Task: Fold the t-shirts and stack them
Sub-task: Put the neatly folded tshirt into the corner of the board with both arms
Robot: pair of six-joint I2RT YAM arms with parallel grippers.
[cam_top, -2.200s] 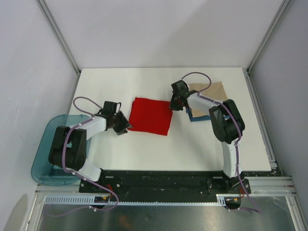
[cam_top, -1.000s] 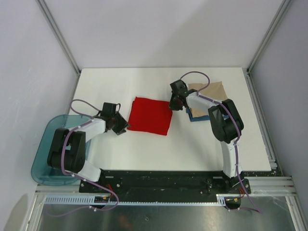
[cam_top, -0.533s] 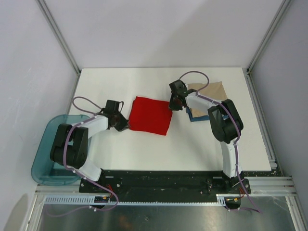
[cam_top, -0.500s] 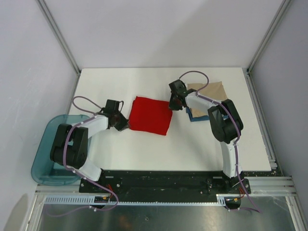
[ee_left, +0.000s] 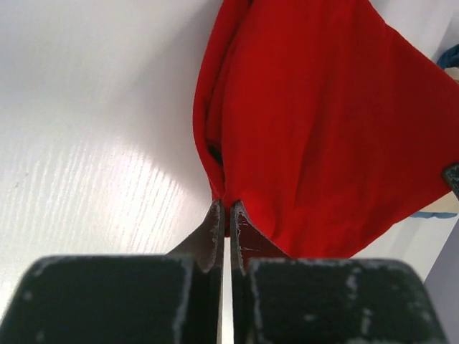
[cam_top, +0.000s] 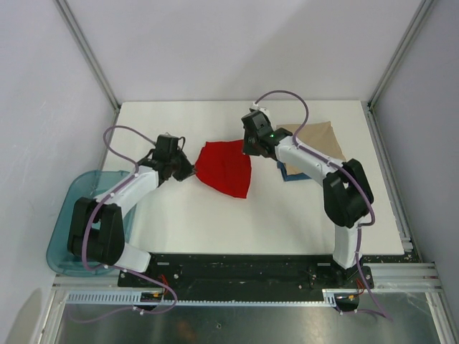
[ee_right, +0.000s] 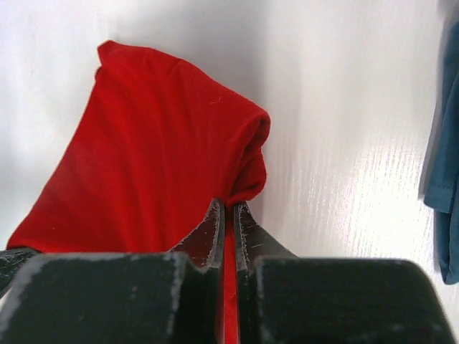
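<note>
White counter [cam_top: 215, 222], red t-shirt [cam_top: 226, 168] sagging mid-counter between 2 tools: left tool [cam_top: 190, 172] and right tool [cam_top: 248, 149] each pinched tight on a corner. Tan-and-blue stack [cam_top: 319, 136] lies just right of the right tool, so that arm's nearer.

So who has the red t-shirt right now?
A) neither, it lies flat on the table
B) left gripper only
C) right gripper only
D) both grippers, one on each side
D: the left gripper and the right gripper are each shut on an edge of the red t-shirt, at opposite sides.
</note>
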